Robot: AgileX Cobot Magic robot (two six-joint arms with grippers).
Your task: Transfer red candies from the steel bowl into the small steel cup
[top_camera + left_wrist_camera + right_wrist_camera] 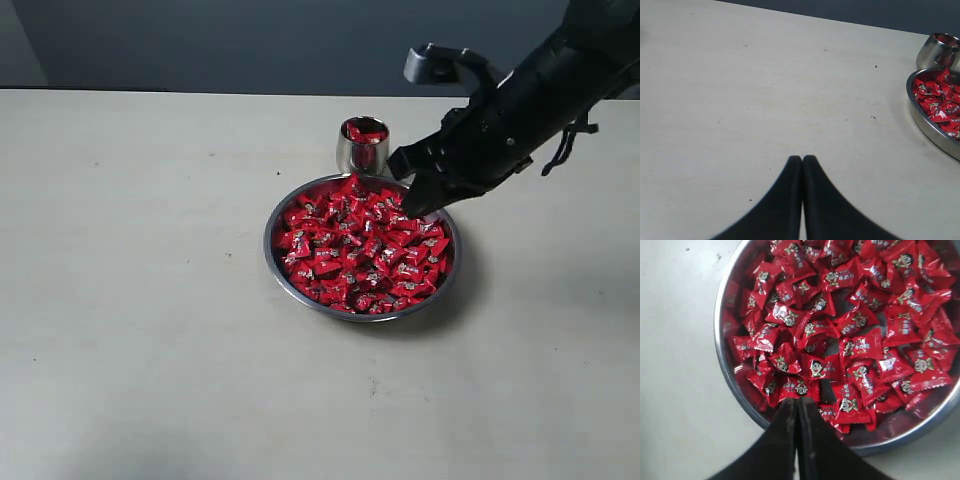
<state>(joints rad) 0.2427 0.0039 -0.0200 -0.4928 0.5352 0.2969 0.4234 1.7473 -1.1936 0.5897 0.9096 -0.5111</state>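
The wide steel bowl sits mid-table, heaped with red candies. Just behind it stands the small steel cup with red candies showing at its mouth. My right gripper hangs over the bowl's far right rim, shut with nothing between its fingers; in the right wrist view its tips meet over the candies near the bowl's rim. My left gripper is shut and empty over bare table, left of the bowl and the cup.
A pale table carries everything, with a dark wall behind its far edge. The right arm slants down from the upper right over the area behind the bowl.
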